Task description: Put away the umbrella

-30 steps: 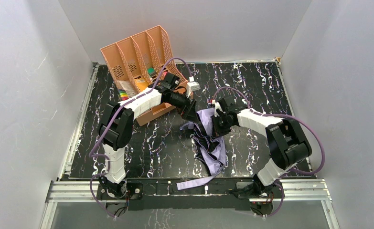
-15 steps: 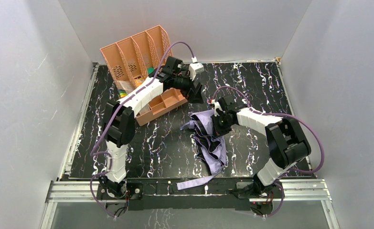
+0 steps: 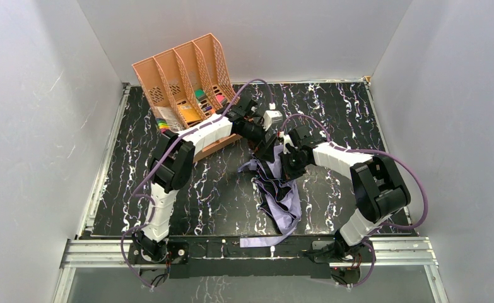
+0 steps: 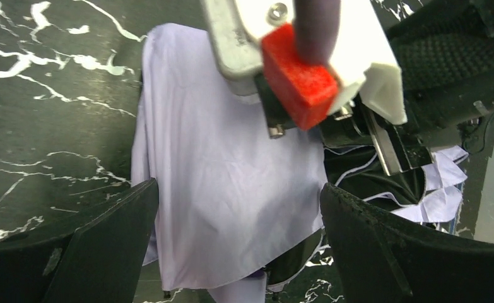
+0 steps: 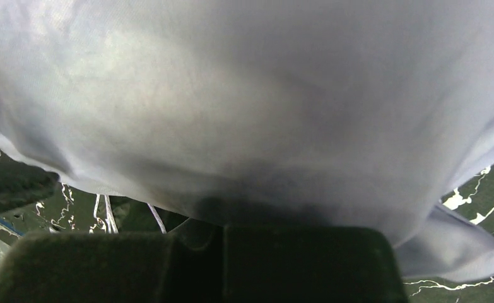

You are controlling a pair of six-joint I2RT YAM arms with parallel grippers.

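The organiser (image 3: 175,76) stands far left on the table (image 3: 219,196); the left gripper (image 4: 238,243), jaws spread and empty, hangs over the umbrella (image 3: 282,199). The umbrella lies crumpled mid-table, strap trailing to the near edge, neither bundled nor stowed, so most of the task remains. The right gripper (image 3: 286,165) is buried in fabric, its jaws shut, and it crowds the left gripper's approach.

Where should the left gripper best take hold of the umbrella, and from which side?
Take the bunched fold at the far end of the umbrella, coming down from above. The cloth lies limp with no handle showing, and this fold sits between the open fingers of the left gripper. The right gripper crowds its right side.
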